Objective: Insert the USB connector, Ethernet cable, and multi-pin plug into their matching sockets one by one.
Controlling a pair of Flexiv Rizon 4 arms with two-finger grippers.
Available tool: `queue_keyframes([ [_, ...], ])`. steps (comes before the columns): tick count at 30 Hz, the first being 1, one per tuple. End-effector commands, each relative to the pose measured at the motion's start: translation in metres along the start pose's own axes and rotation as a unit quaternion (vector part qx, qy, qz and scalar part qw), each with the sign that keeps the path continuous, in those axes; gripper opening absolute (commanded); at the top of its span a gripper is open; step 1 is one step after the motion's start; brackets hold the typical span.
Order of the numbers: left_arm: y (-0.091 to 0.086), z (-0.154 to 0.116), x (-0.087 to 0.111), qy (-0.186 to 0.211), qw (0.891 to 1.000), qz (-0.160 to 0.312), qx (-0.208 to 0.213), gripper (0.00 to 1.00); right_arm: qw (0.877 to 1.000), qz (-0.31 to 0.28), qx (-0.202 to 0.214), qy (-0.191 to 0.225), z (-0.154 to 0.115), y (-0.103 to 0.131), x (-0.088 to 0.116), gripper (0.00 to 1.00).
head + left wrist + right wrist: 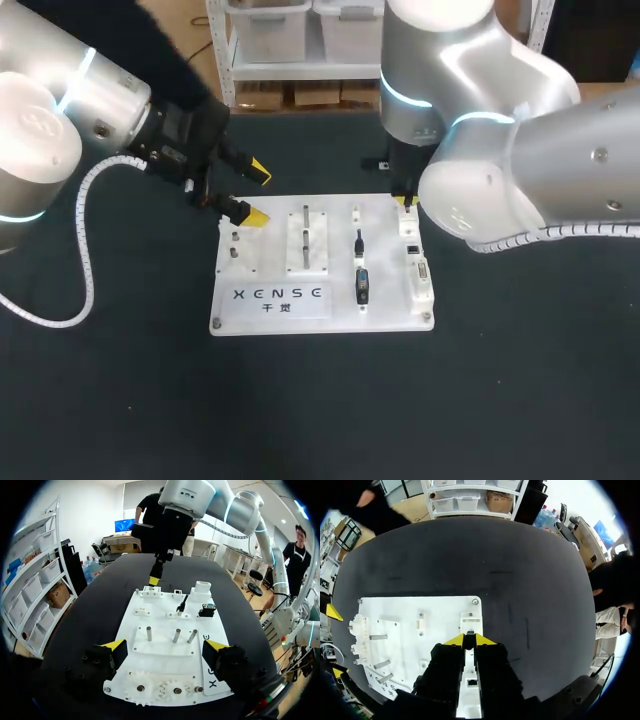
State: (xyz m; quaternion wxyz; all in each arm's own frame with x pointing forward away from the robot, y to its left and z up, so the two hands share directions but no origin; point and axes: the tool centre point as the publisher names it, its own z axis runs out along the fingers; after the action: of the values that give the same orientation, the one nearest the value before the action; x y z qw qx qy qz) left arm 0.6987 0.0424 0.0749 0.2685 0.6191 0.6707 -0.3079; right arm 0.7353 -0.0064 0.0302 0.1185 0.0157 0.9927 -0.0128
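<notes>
Both sides of a white board (320, 312) are attended: the right gripper (470, 641) pinches a small dark plug (468, 638) above the far-right socket block (470, 625), the left gripper (258, 194) hangs wide open over the left edge, and a black connector (362, 285) stands mid-board.

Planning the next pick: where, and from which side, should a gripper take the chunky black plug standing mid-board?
Probably from straight above, closing across the long sides of the black plug. It stands upright in a small holder on the white board, with bare board on both flanks. The slim black connector crowds its far end.
</notes>
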Motion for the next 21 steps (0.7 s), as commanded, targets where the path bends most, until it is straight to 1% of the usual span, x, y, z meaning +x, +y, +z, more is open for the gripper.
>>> queue_keyframes([
  [1,0.001,0.000,0.000,0.002,1.000,0.000,0.002,1.00,1.000,0.002,0.001,0.001,0.000,0.000,0.005,0.00],
  [10,0.001,0.000,0.000,0.002,1.000,0.000,0.002,1.00,1.000,0.000,0.003,0.011,0.004,-0.001,0.006,0.00],
  [21,0.001,0.000,0.000,0.002,1.000,0.000,0.002,1.00,1.000,-0.001,-0.006,0.014,0.001,0.008,0.012,0.00],
])
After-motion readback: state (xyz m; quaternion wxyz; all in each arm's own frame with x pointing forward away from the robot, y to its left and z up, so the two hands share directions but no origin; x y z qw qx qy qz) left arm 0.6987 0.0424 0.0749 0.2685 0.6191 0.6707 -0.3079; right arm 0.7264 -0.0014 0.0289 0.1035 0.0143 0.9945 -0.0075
